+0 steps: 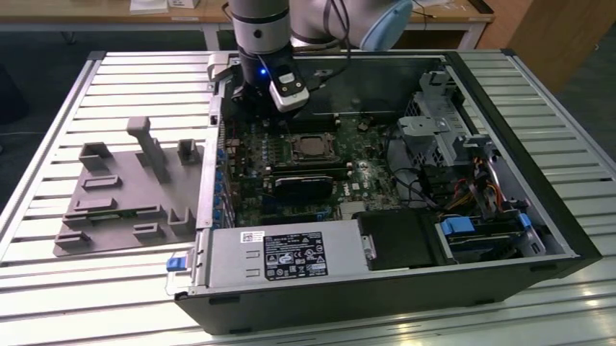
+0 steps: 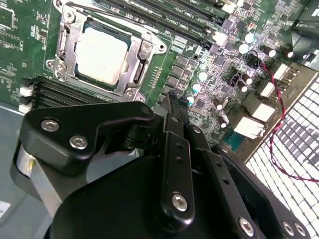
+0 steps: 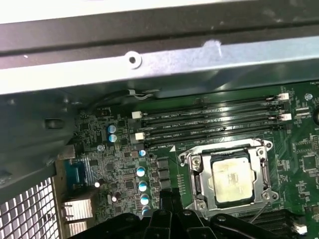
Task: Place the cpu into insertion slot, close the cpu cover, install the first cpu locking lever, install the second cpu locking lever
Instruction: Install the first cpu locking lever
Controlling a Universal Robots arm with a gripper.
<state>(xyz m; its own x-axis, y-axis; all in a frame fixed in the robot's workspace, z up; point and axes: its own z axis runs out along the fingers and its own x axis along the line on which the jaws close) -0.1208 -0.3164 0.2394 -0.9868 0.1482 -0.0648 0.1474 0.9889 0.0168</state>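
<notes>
One small square cpu [image 2: 101, 55] with a dull silver-beige metal top sits in the dark-framed square insertion slot [image 3: 207, 185], near the middle of the green motherboard [image 3: 299, 149] inside the open black computer case [image 1: 385, 303]. The thin silver-grey cpu cover [image 3: 262, 167] appears folded down around it, so the lever step seems to be in hand. A thin wire locking lever [image 2: 114, 22] runs along one edge of the socket, but whether it is hooked cannot be told. The black gripper [image 2: 172, 102] hovers just beside the socket, fingers pinched together on nothing. Latching likely calls for pressing that wire down under its catch.
</notes>
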